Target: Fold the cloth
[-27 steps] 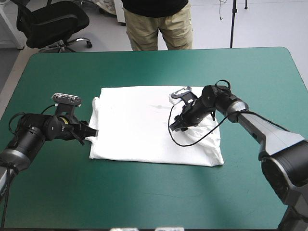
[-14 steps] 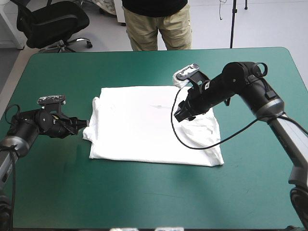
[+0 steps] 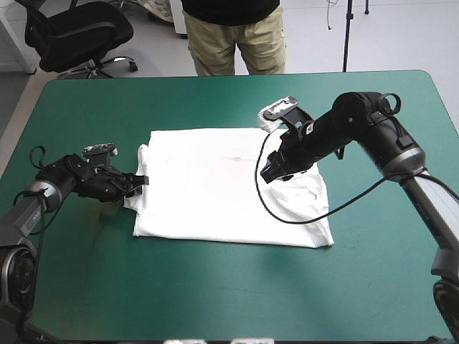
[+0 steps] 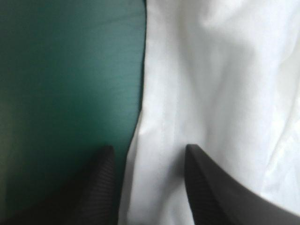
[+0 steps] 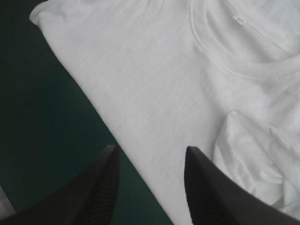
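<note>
Cloth first: from the high view we find the white short-sleeved fabric T-shirt (image 3: 215, 193) spread flat as a broad rectangle near the middle of the teal-green table cover (image 3: 215, 294), with a rumpled patch toward its right side. The left gripper (image 3: 141, 181) lies low at the shirt's left edge, its tips reaching the hem, while the right gripper (image 3: 266, 175) hangs over the shirt's right part. In the left wrist view we see the two black fingers (image 4: 98, 187) standing spread apart, and the shirt's stitched edge runs up between them: white cloth fills the space ahead of one finger and bare teal-green cover lies ahead of the other. We cannot tell whether the fingers touch the cloth. In the right wrist view the black fingers (image 5: 206, 187) are likewise parted and clasp nothing. Ahead of them we make out smooth white cloth, the ribbed round neckband (image 5: 220, 61) with a small label (image 5: 238, 19) inside it, and a crumpled fold (image 5: 262, 159) beside one finger
</note>
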Controlling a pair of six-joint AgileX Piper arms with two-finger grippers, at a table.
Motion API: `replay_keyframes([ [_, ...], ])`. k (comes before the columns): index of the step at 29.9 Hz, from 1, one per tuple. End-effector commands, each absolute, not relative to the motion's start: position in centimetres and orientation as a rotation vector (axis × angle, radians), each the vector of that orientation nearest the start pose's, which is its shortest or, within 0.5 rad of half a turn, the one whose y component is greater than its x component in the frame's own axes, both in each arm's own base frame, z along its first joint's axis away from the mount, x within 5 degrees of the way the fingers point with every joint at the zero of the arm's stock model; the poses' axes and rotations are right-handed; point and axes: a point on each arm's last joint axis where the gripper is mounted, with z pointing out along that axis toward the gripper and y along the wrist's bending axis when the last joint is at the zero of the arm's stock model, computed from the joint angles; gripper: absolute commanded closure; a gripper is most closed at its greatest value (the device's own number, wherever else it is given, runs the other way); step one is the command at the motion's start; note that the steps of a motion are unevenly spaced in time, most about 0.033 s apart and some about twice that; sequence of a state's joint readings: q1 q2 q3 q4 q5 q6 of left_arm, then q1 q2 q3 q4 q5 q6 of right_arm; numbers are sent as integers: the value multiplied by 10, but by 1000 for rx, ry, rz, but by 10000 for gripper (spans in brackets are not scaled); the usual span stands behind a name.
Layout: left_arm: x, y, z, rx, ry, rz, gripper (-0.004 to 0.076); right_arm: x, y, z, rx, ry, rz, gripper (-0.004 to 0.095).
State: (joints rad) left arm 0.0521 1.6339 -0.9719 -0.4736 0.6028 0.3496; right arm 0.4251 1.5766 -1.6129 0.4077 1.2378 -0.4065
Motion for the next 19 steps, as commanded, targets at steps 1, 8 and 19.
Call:
replay_keyframes([
  [1,318,-11,216,-45,2645,-395,493,272,162,407,-987,2355,595,510],
  [8,318,-12,223,36,2643,-398,741,272,162,407,-985,2357,591,534],
  [19,311,-31,294,248,2553,-454,741,271,161,406,-987,2374,596,545],
])
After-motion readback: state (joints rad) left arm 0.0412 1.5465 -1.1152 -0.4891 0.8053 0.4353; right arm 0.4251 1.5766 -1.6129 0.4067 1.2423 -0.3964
